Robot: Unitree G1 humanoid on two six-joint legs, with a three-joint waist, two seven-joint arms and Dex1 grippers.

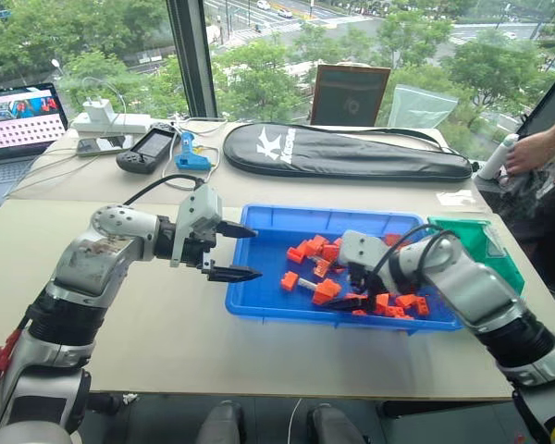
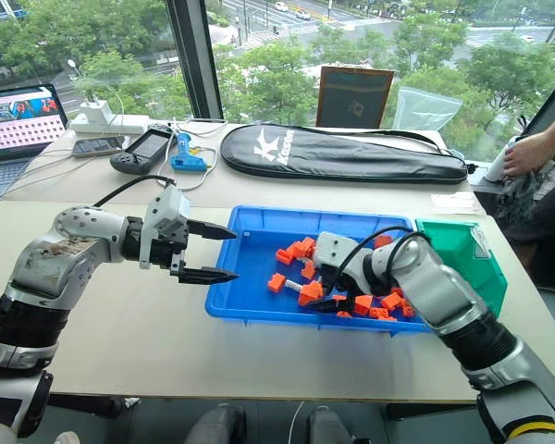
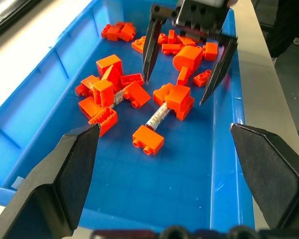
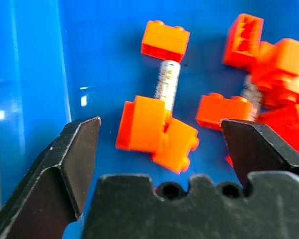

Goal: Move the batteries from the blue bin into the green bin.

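Right gripper (image 3: 189, 62), fingers spread and empty, is hovering over a battery (image 4: 167, 79) half-buried under orange bricks (image 4: 157, 130) in the blue bin (image 1: 259, 301); straddling the exposed silver end should avoid pinching bricks, while the left gripper (image 1: 233, 252) is idling released.

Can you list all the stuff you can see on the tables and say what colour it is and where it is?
blue bin: one, bright blue, middle of the near table.
orange bricks: many, orange, scattered inside the blue bin.
batteries: one clear, silver, lying among the bricks with one end under a brick; a second shows between bricks.
green bin: one, green, right of the blue bin.
racket case: one, black, far table.
laptop: one, open, far left.
handheld device: one, black, far table.
person's hand: one, far right.
left gripper: black fingers, open, at the blue bin's left rim.
right gripper: black fingers, open, low over the bricks.
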